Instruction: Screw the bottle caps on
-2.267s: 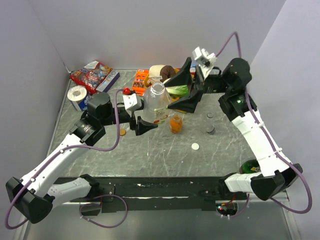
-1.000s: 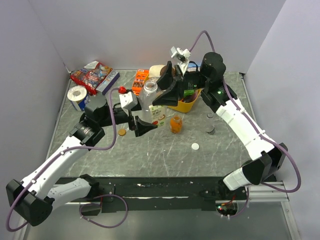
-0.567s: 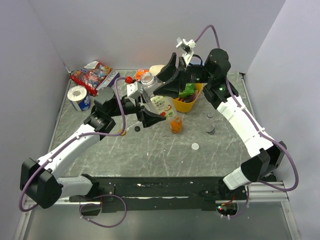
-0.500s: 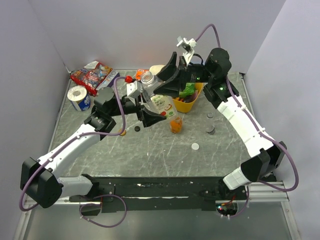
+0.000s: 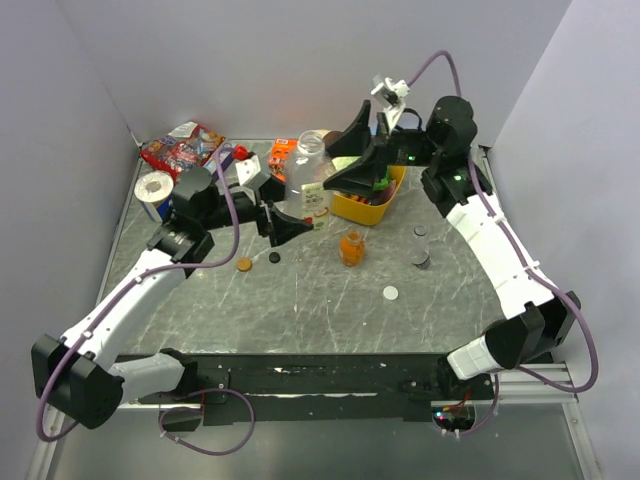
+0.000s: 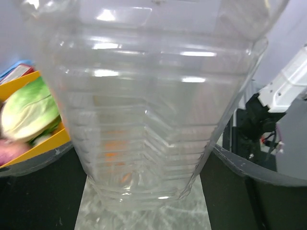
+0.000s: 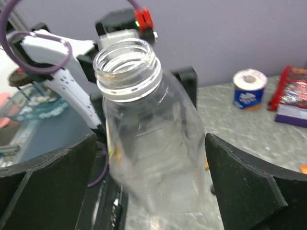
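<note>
**Top view.** The clear, ribbed plastic bottle with a green-marked label (image 5: 312, 180) is held up in the air by the left gripper, well above the grey marble table (image 5: 330, 320), with its neck open and no cap on it. The left gripper (image 5: 292, 212) holds it from 8 o'clock, low on the body. The right gripper (image 5: 352, 163) sits at its 3 o'clock, near the shoulder. The small round white plastic cap (image 5: 390, 293) lies well apart at the bottle's 5 o'clock. The orange-gold cap (image 5: 243, 265) lies at its 7 o'clock. The small bottle of orange drink (image 5: 351, 248) stands near, at 5 o'clock, also uncapped. No cap is on any thread, so the step in hand looks like steadying this bottle so that it can be capped.

**Left wrist view.** The bottle's ribbed lower body (image 6: 148, 96) fills the space between the black fingers (image 6: 249, 172), and marble shows below its base. Both fingers lie close along its sides and hold it.

**Right wrist view.** The threaded mouth (image 7: 125, 62) is bare, round and undamaged. The body below it is blurred and leans slightly. The right gripper's jaws stand wide apart on either side of the body, gripping nothing.

**Next move.** The left gripper would need to keep a firm clamp low on the thin, springy wall. The free right gripper would then fetch a matching cap and set it square on the threads before turning it.
</note>
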### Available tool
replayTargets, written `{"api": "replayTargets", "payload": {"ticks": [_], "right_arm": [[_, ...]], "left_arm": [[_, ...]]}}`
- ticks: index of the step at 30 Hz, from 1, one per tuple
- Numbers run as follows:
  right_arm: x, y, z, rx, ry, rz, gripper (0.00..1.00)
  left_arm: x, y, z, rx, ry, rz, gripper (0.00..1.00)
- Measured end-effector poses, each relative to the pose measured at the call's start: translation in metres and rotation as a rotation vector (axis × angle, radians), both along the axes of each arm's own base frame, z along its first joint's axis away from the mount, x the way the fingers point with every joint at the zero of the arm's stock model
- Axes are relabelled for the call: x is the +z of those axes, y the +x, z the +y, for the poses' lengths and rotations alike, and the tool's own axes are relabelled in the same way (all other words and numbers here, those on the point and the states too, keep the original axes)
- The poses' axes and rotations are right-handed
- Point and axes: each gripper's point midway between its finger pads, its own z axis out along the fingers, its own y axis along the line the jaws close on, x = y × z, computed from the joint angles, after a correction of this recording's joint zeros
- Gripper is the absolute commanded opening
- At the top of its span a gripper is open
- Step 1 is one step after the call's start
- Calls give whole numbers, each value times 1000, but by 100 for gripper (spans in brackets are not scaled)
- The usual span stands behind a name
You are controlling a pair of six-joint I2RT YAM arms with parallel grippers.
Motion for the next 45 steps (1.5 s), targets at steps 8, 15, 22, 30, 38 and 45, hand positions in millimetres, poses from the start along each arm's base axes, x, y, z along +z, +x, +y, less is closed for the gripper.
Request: {"api": "replayTargets", "payload": {"ticks": [8,15,22,30,38,45], "right_arm": [[-8,-3,-36,-59,-44,-49,89],[-65,9,-40,-161,-174,-25,0],[-116,8,-1,-134,-297,67,0],[-131,18,24,-205,-362,110,0],[-132,23,24,-254,-361,179,0],[-136,31,20,-313,-379,182,0]], "left_arm": [[-1,-4,14,28,38,-16,56],[-1,-5,15,29,45,-8,60],[7,-4,14,27,29,-16,63],[15,9,18,61,-10,15,79],[12,13,15,51,-11,11,83],[3,23,9,49,19,-12,47]]}}
